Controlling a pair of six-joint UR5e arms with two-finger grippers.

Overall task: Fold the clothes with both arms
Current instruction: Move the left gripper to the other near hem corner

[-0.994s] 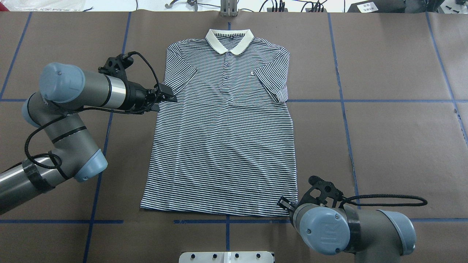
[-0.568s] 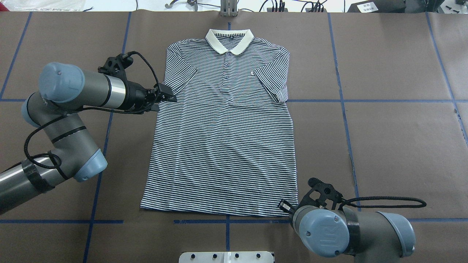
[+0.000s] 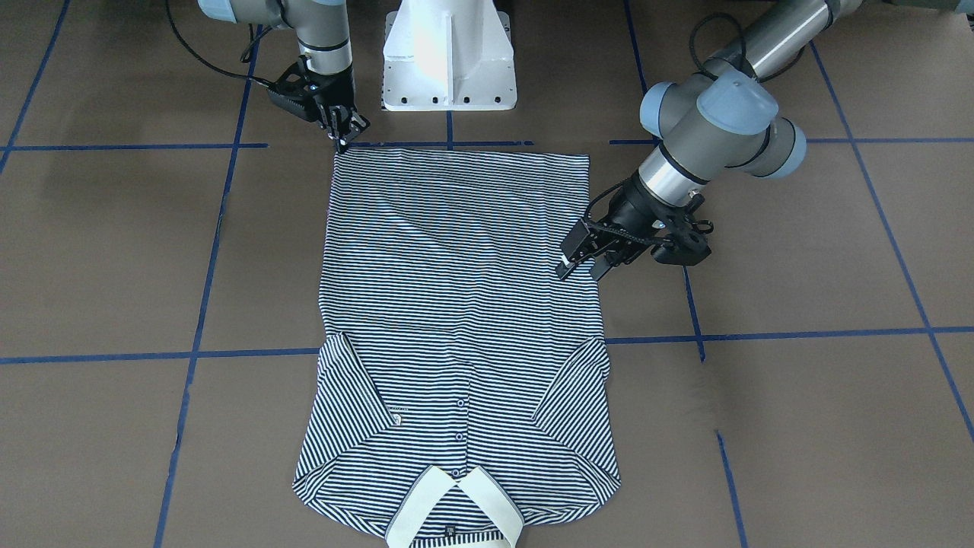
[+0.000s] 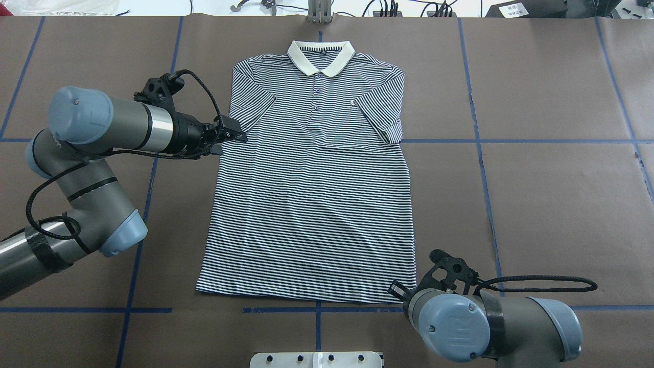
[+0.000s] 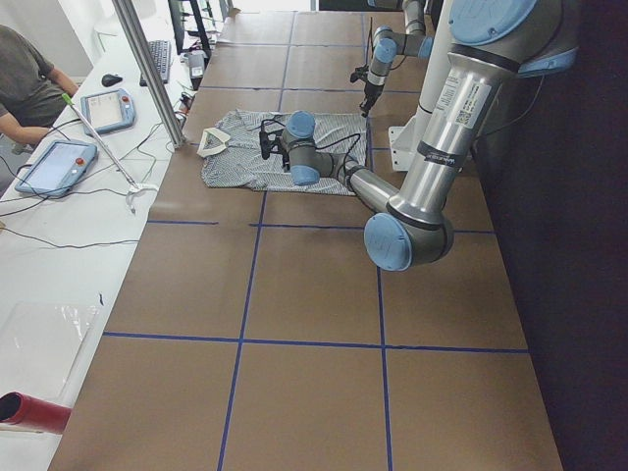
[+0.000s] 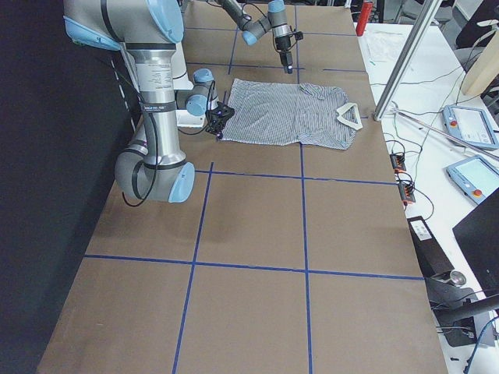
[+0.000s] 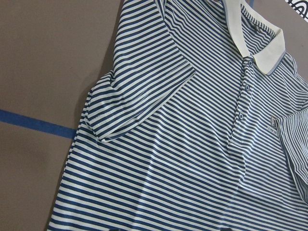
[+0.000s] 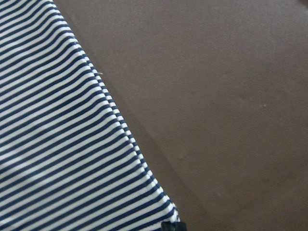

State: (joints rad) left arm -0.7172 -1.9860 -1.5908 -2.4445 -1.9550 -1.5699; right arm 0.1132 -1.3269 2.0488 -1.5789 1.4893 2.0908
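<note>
The striped polo shirt (image 4: 311, 194) lies flat and face up, with its cream collar (image 4: 321, 53) at the far side and both sleeves folded inward. It also shows in the front view (image 3: 456, 304). My left gripper (image 4: 227, 143) is open at the shirt's left edge, just below the folded sleeve, and it shows in the front view (image 3: 582, 265). My right gripper (image 3: 342, 141) sits at the hem's near right corner, mostly hidden under its arm in the overhead view. In the right wrist view a black tip meets that corner (image 8: 163, 211), so the gripper looks shut on it.
The brown table cover (image 4: 552, 204) carries blue tape lines. The white pedestal base (image 3: 449, 57) stands just on the near side of the hem. Cables and devices lie along the far edge (image 4: 388, 7). An operator sits at a side desk (image 5: 29, 74).
My left arm's elbow and forearm have shifted slightly to the left, and its gripper has stayed at the shirt's edge. My right gripper has closed at the hem corner. The shirt has not moved.
</note>
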